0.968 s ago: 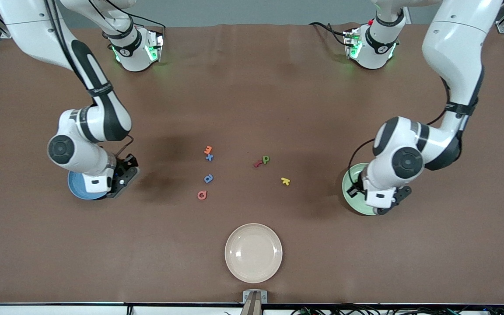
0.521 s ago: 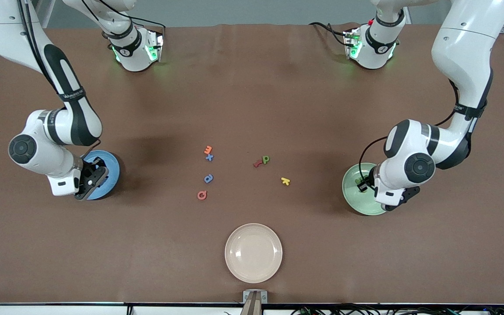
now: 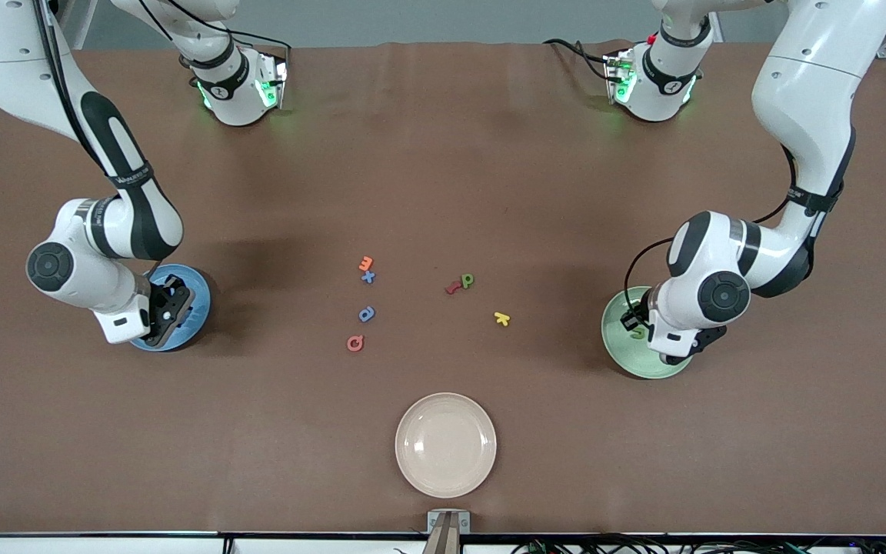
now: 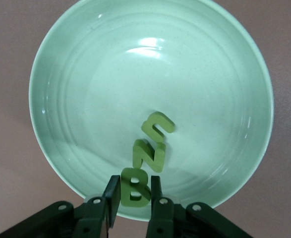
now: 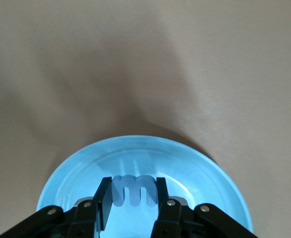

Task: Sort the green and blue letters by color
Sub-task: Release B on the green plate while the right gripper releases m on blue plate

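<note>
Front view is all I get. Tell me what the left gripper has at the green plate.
Observer: The left gripper is letting go of a green B over the green plate, near its rim.
Operator: Report what is already in that plate.
Observer: A green N and a green hook-shaped letter lie in it, side by side.
Operator: Now give me the right gripper.
Observer: The right gripper has its jaws shut on a blue m over the blue plate.
</note>
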Controlling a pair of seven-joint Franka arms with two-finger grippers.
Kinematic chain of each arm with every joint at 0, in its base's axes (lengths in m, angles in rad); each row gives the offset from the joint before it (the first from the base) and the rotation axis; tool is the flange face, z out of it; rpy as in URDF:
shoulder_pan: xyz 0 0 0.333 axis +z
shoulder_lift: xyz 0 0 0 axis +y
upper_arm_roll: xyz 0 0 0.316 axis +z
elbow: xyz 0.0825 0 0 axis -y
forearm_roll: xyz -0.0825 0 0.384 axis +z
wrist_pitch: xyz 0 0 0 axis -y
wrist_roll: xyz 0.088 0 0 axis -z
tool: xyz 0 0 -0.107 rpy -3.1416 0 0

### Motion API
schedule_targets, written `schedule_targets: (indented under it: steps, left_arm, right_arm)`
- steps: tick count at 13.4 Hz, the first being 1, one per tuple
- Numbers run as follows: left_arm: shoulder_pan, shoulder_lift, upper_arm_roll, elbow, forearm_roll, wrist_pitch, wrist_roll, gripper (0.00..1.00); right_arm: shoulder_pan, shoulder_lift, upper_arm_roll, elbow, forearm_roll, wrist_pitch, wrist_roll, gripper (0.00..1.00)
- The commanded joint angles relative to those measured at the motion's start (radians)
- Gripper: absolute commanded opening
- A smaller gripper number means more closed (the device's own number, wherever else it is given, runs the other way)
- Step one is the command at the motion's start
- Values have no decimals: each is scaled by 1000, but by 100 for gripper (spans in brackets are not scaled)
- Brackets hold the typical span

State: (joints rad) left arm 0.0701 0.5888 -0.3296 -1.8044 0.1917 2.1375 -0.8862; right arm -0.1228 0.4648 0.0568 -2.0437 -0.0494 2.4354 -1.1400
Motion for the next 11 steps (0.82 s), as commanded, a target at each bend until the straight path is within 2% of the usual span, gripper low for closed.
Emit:
schedule_targets:
  steps: [1,3,4,5,6,7,11]
  left_arm:
    - [-7,5,-3,23,11,2,-19,100]
    - [-22,-4,-8,30,11,2,-51,100]
    - [-42,-6,-9,45,9,-4,-78,100]
    - [-73,-6,-9,56,8,-7,-118,100]
    - [-100,-9,-9,66,8,-7,-158,100]
    - [-125,-9,-11,80,5,-7,-198,100]
    - [-268,-6,-11,89,-5,-4,-405,100]
  right_arm:
    - [-9,-8,9,-29,-7,27,-33,23]
    - [-9,-8,9,-29,-7,25,-33,36]
    - [-9,-9,9,-29,-7,25,-32,52]
    - [-9,-9,9,-29,-7,24,-24,73]
    - [-9,-11,9,-29,-7,18,-20,90]
    - [-11,-15,9,-27,-7,11,-18,100]
    - [1,-49,14,-15,-7,-25,60,100]
